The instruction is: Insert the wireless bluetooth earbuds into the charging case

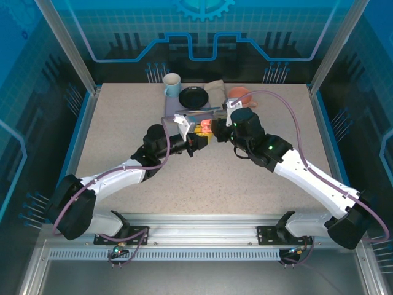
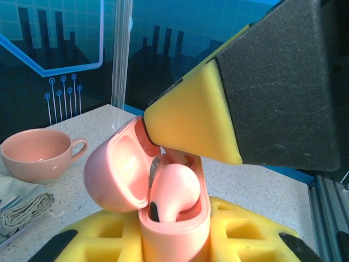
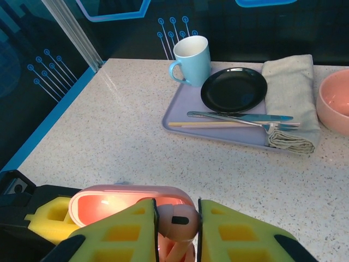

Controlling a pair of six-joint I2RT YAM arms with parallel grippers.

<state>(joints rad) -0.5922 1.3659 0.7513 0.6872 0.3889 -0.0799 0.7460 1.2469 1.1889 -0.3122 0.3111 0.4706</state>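
The right gripper (image 3: 177, 221) is just above a pink earbud (image 3: 184, 217) in the case (image 3: 109, 202) the left gripper (image 2: 174, 243) grips; tilted, it could jam.

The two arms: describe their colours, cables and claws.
The left arm and right arm have white links, black joints and looping mauve cables; green lights glow on the right one. The left claw and right claw carry yellow fingers with square recesses, black-backed.

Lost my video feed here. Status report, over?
Left tool shut on open pink case. Right tool just above pink earbud, bud down in the case. Tray and mug behind.
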